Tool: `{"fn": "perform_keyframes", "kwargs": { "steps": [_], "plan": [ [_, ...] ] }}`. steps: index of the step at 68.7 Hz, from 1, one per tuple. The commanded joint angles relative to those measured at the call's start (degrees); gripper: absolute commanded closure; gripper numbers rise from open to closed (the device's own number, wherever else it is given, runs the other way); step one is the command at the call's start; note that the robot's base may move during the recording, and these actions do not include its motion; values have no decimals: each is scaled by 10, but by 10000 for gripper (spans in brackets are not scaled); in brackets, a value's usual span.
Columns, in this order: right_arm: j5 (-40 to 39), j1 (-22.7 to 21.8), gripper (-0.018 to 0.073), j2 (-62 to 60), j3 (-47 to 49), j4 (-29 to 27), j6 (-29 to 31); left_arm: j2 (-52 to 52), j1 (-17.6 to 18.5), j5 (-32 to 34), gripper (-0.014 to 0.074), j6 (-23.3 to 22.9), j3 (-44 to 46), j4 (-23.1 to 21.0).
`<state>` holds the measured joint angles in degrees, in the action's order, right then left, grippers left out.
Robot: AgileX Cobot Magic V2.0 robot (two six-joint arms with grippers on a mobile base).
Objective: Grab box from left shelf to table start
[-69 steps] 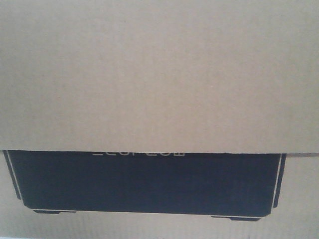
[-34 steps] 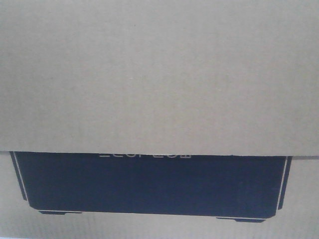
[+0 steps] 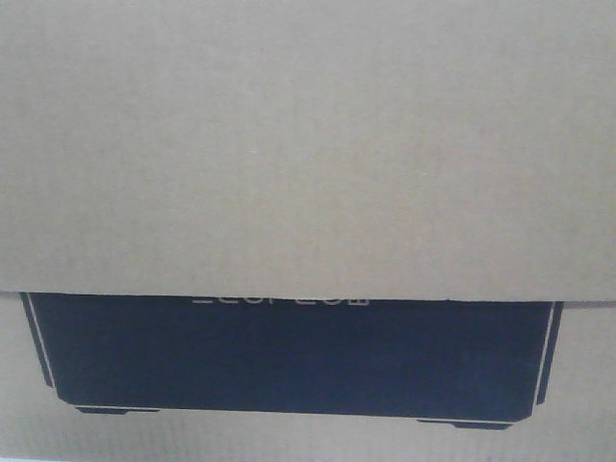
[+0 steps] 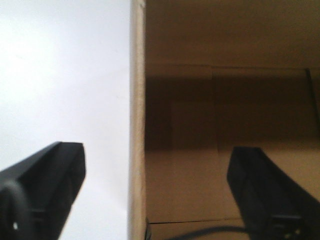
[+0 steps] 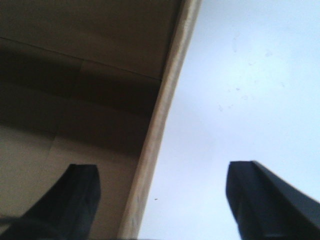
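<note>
In the left wrist view, the left pincer shows two black fingers at the bottom corners of the frame, spread wide apart. Between them rises the pale cut edge of one wall of the large tan corrugated cardboard box, running from bottom centre to the top. One finger lies outside that wall, lower left, over the plain smooth white surface; the other lies lower right, inside the shadowed brown interior. The fingers straddle the wall without visibly touching it.

In the right wrist view, the right pincer is likewise released, its black fingers far apart at the lower left and lower right. A cardboard wall edge slants from bottom centre up to the top centre between them, again untouched. The lower-left finger sits within the box's dim interior; the lower-right one is over the white surface.

Farther off, the front-facing view is filled by the box: a plain tan flap covers the upper two thirds, and a black printed panel with faint pale lettering lies across the lower part.
</note>
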<state>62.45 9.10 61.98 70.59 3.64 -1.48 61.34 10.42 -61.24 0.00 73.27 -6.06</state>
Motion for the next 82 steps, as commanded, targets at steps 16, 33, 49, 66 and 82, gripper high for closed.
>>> {"fn": "perform_keyframes", "kwargs": {
  "steps": [16, 33, 49, 66, 82],
  "plan": [
    [-34, -2, 433, -167, -49, 14, 0, -226, 3, 47, 516, 3, -108, 34],
    [-145, -2, 502, -338, -228, 22, 0, -440, 3, 123, 694, 3, -289, 79],
    [-248, -2, 502, -502, -384, 22, 0, -590, 3, 195, 696, 3, -422, 83],
    [-349, -2, 502, -623, -488, 25, 0, -626, 3, 252, 696, 3, -497, 83],
    [-385, -2, 502, -627, -509, 27, 0, -626, 3, 261, 696, 3, -506, 83]
  ]
}}
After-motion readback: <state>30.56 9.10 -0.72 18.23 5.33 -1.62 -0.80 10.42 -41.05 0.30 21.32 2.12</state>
